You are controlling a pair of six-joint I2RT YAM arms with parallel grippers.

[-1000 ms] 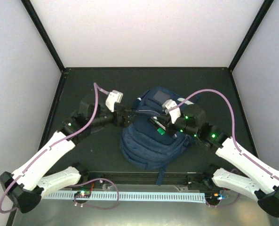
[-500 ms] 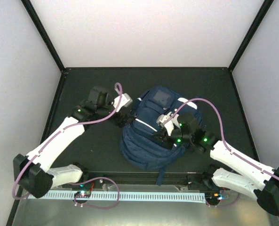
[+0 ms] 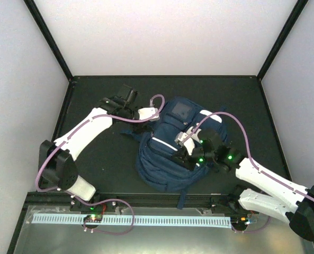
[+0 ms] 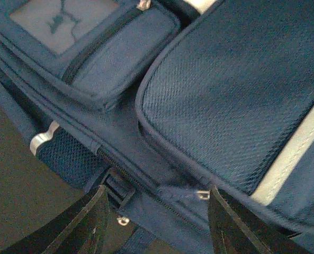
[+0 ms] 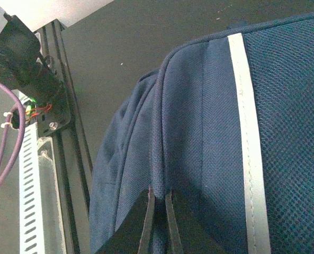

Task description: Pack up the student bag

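**Student bag mid-packing.** The navy student bag lies flat at the centre of the dark counter. Its patch end is toward the top of the frame, and its long axis runs down and slightly left toward the arms' bases. The left fingers come at it from the upper left — partly apart, with nothing gripped, straddling a side zip. The zip's small metal zipper pull sits just ahead of the tips, nearer the finger at the lower right of the wrist view. The zip line runs diagonally across the lower part of that view. The right fingers, lower on the bag's right side, are pressed to a thin slit, and the bag's piped seam runs into the gap — apparently a pinch on the fabric. By position the left arm is the nearer to the pull; a short push forward would likely bring it between the tips.
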